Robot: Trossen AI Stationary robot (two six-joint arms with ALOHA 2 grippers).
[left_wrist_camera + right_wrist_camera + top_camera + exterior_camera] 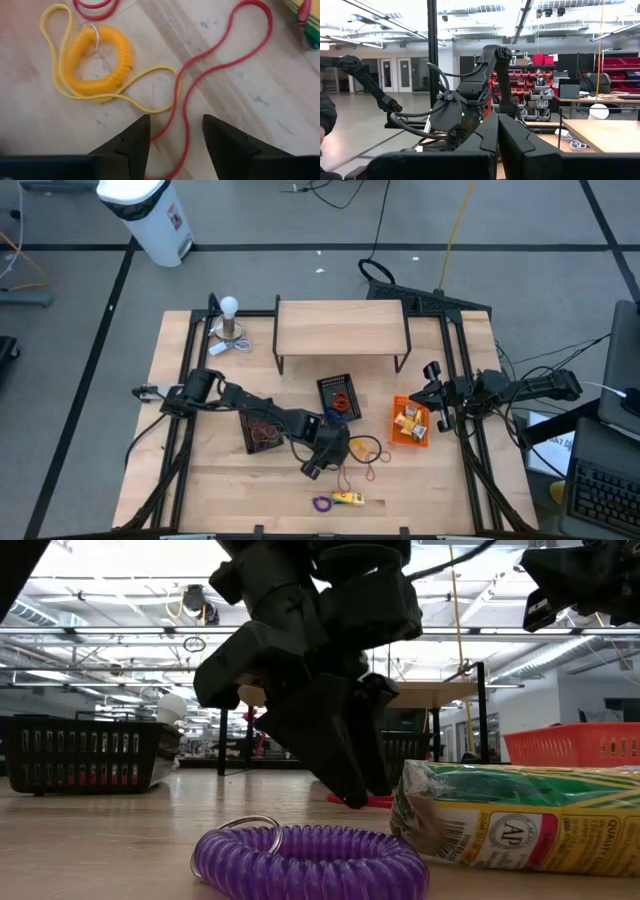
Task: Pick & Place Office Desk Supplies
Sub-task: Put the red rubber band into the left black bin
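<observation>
My left gripper (pixel 172 134) points steeply down, low over the table's near middle (pixel 335 460), and is open. Its two fingers stand on either side of a thin red elastic loop (pixel 185 107) that lies flat on the wood. I cannot tell that they touch it. Just beyond lie an orange coil with a key ring (pixel 122 55), a yellow loop and another red loop. A purple coil (pixel 300 855) and a yellow-green packet (pixel 520 825) lie near the front edge. My right gripper (pixel 497 132) waits shut at the table's right edge (pixel 433 392).
Two black baskets (pixel 262 430) (pixel 338 397) and an orange basket (pixel 410 423) with items stand mid-table. A wooden shelf (pixel 340 330) and a white ball-topped stand (pixel 230 320) are at the back. Bare wood lies at the near left.
</observation>
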